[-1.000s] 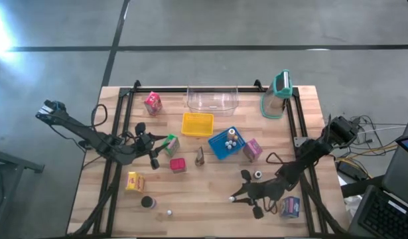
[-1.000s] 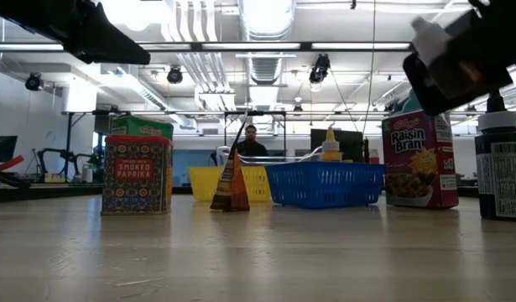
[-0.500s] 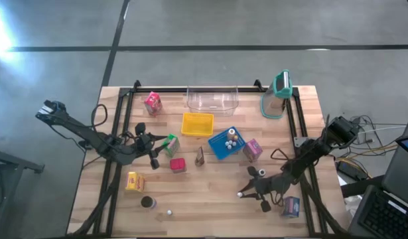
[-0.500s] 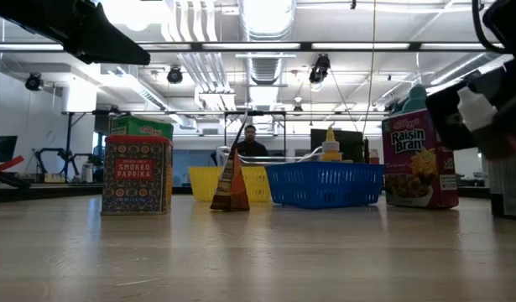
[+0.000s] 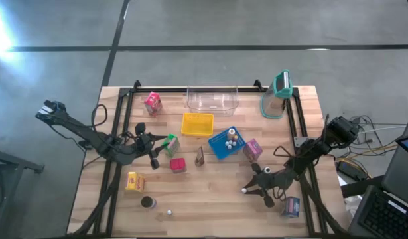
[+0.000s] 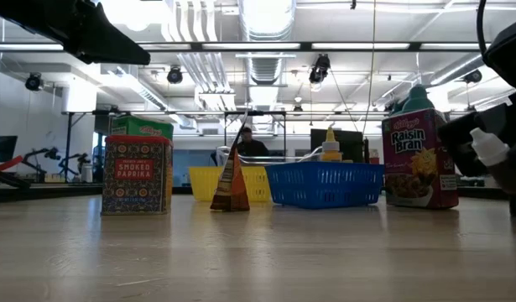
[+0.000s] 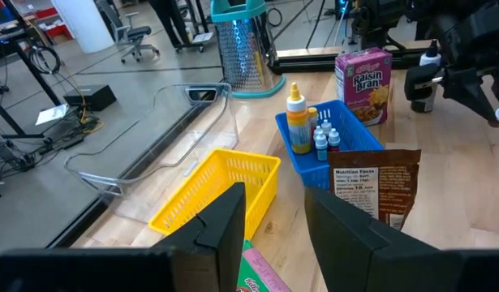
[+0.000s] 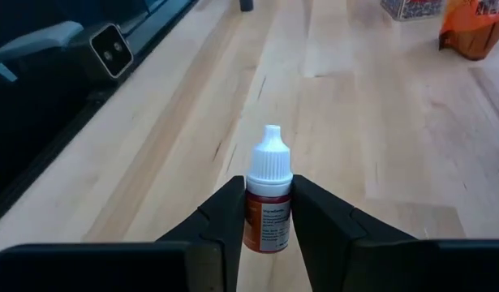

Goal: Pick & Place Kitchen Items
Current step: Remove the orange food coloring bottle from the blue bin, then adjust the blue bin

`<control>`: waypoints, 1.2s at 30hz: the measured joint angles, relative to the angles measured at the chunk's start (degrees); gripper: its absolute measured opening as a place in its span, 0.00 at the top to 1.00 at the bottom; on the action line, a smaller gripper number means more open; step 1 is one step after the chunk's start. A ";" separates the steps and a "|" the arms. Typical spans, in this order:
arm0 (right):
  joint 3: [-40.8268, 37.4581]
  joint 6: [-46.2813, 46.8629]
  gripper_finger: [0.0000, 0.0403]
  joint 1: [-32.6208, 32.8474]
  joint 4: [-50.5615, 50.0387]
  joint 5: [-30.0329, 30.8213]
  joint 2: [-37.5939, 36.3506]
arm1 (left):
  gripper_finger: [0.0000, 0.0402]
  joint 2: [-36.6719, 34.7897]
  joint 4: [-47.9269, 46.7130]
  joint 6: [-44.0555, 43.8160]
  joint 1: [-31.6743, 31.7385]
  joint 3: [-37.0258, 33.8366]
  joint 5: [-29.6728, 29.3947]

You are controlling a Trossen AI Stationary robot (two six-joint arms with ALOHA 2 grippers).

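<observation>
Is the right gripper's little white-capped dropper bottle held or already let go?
Held: the small white-capped dropper bottle sits between both fingers of the right gripper, lifted off the wooden table.

A robotics lab or workshop hall; exposed ceiling ducts (image 6: 266, 33) and strip lights run overhead; a bare grey concrete floor (image 5: 257, 23) surrounds the wooden desk (image 5: 210, 199); office chairs (image 7: 135, 36) and loose cables (image 7: 38, 57) stand beyond.

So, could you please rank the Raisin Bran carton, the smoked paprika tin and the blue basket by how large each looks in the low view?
1. Blue basket, the widest.
2. Raisin Bran carton and smoked paprika tin: they look close in size; the carton seems slightly taller. Their unequal nearness to the camera makes ranking these two unsure.
</observation>
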 joint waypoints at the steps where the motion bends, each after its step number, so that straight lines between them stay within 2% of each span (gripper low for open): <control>1: 0.31 -0.02 0.76 -0.02 -0.70 0.00 0.00 | 0.66 0.00 0.02 0.00 -0.02 0.00 0.00; 9: 5.44 1.32 0.77 -0.02 -11.56 0.00 0.02 | 0.66 -0.02 0.00 0.00 0.00 0.00 0.00; 14: 8.99 2.64 0.69 -0.32 -18.59 0.38 0.07 | 0.66 -0.02 0.00 0.00 0.00 0.00 -0.02; 23: 13.37 2.58 0.56 -2.36 -23.03 0.42 -1.66 | 0.66 0.00 0.00 0.02 0.00 0.00 0.00; 26: 16.99 2.62 0.55 -4.27 -32.03 0.42 -5.15 | 0.66 -0.01 0.00 0.02 0.00 0.00 0.00; 32: 30.08 2.55 0.60 -9.65 -63.00 0.15 -10.34 | 0.66 -0.02 0.00 0.01 0.00 0.00 -0.02; 36: 40.38 -0.83 0.65 -15.21 -77.21 -5.92 -9.52 | 0.66 0.00 -0.02 0.00 0.00 0.00 0.00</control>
